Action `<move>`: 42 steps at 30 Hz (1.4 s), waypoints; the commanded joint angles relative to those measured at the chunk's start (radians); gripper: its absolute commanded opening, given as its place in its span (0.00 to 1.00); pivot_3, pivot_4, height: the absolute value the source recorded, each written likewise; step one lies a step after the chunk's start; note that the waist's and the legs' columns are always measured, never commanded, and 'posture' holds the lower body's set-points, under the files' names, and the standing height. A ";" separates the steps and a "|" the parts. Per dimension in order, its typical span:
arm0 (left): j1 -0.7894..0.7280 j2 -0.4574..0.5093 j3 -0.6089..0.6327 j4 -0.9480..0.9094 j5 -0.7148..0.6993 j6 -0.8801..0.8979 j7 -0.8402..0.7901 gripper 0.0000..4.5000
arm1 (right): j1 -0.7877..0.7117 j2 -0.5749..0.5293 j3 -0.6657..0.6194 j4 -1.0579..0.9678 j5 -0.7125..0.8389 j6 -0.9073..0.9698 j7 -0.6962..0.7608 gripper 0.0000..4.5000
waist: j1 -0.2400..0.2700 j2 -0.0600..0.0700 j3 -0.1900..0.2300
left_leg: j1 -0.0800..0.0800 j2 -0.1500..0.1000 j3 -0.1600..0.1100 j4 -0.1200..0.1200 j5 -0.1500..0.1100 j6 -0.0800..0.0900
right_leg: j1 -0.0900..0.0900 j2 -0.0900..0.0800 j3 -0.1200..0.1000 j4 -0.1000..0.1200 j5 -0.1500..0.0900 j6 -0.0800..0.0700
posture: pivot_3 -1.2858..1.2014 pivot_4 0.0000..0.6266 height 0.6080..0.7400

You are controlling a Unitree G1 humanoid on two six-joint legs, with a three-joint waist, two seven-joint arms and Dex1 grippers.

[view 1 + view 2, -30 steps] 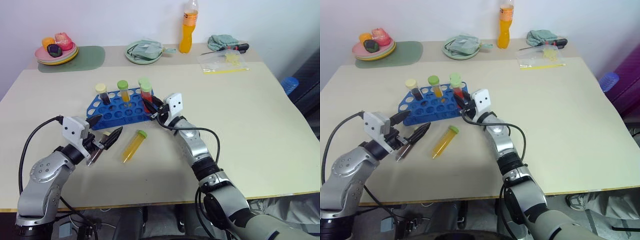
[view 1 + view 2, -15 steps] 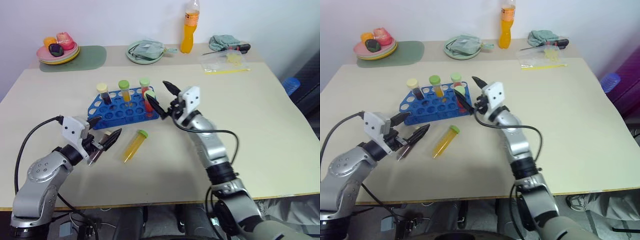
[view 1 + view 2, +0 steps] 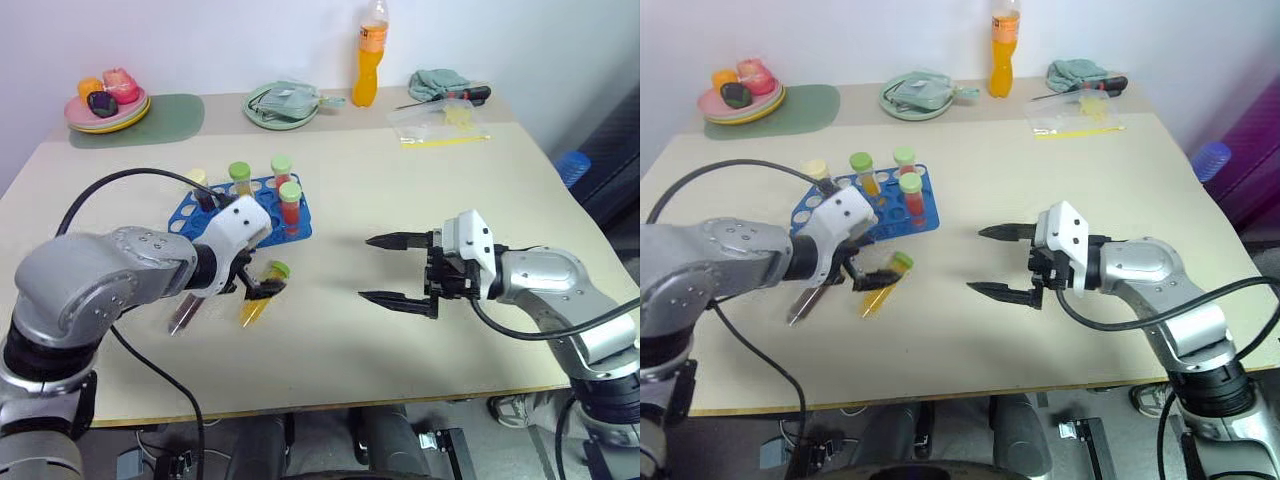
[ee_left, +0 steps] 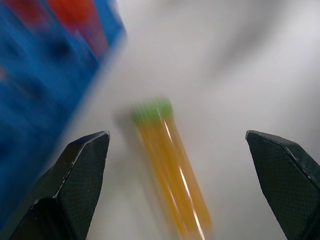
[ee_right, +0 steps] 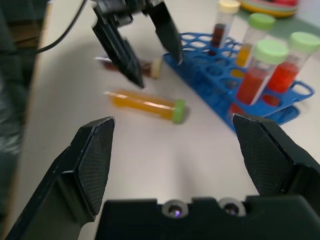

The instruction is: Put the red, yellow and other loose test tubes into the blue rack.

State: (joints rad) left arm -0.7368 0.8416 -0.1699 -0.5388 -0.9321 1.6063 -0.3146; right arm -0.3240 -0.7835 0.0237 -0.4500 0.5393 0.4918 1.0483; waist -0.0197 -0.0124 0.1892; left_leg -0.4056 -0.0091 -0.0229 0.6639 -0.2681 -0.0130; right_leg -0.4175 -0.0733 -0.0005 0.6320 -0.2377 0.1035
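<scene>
no readable text, labels or numbers anywhere

Right end effector (image 3: 394, 270) released red tube (image 3: 290, 205) (now racked), withdrew, left end effector (image 4: 182, 187) swung over yellow tube (image 4: 170, 165)

Lab bench; blue rack (image 3: 262, 206) holds test tubes (image 3: 290, 203)

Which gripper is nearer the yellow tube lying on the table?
Left. The left gripper hangs open right over the yellow tube by the rack. The right gripper, open and empty, is well off to the tube's right.
</scene>
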 commanded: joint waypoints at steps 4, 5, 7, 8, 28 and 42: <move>-0.060 -0.013 -0.111 0.119 -0.152 0.008 0.219 1.00 | 0.010 -0.020 -0.027 -0.044 0.027 -0.007 0.014 0.92 | 0.011 -0.001 0.000 | -0.001 0.001 0.000 0.001 0.000 0.000 | 0.000 -0.002 0.000 0.000 0.000 0.000 | 0.52 0.24 1.00; -0.053 -0.035 -0.106 0.143 -0.170 0.008 0.270 1.00 | 0.016 -0.017 -0.026 -0.050 0.027 -0.006 0.009 0.92 | 0.012 -0.001 0.001 | -0.001 0.000 0.000 0.001 0.000 0.000 | 0.000 -0.003 0.000 0.000 0.000 0.000 | 0.52 0.24 1.00; -0.041 -0.083 -0.090 0.188 -0.210 0.008 0.363 1.00 | 0.027 -0.012 -0.022 -0.063 0.029 -0.003 0.000 0.92 | 0.015 -0.002 0.001 | -0.002 -0.001 0.000 0.002 0.000 0.000 | 0.000 -0.005 0.000 0.000 0.000 0.000 | 0.52 0.24 1.00; -0.035 -0.115 -0.080 0.212 -0.225 0.008 0.411 1.00 | 0.032 -0.009 -0.020 -0.071 0.031 0.000 -0.005 0.92 | 0.015 -0.002 0.001 | -0.002 -0.001 0.000 0.002 0.000 0.000 | 0.000 -0.005 0.000 0.000 0.000 0.000 | 0.52 0.24 1.00; -0.024 -0.323 -0.034 0.386 -0.350 0.008 0.910 0.41 | 0.042 0.016 0.020 -0.121 0.030 0.011 -0.053 0.93 | 0.031 -0.002 0.001 | -0.002 -0.003 -0.001 0.003 0.002 -0.003 | 0.000 -0.006 0.000 0.000 0.000 0.000 | 0.52 0.24 1.00; 0.040 -0.039 0.239 -0.060 -0.231 -0.338 0.541 0.21 | 0.007 0.043 -0.009 -0.121 0.065 0.044 -0.110 0.93 | 0.029 -0.003 0.001 | -0.003 -0.006 -0.001 0.002 0.005 -0.009 | -0.002 -0.008 0.000 0.000 0.000 0.000 | 0.52 0.24 1.00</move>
State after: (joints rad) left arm -0.7298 0.7678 0.0179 -0.4972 -1.2997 1.4136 0.3141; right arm -0.3052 -0.7531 0.0466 -0.5442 0.5770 0.5324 0.9582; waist 0.0098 -0.0154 0.1905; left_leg -0.4089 -0.0161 -0.0238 0.6650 -0.2627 -0.0225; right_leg -0.4195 -0.0809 -0.0005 0.6318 -0.2378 0.1029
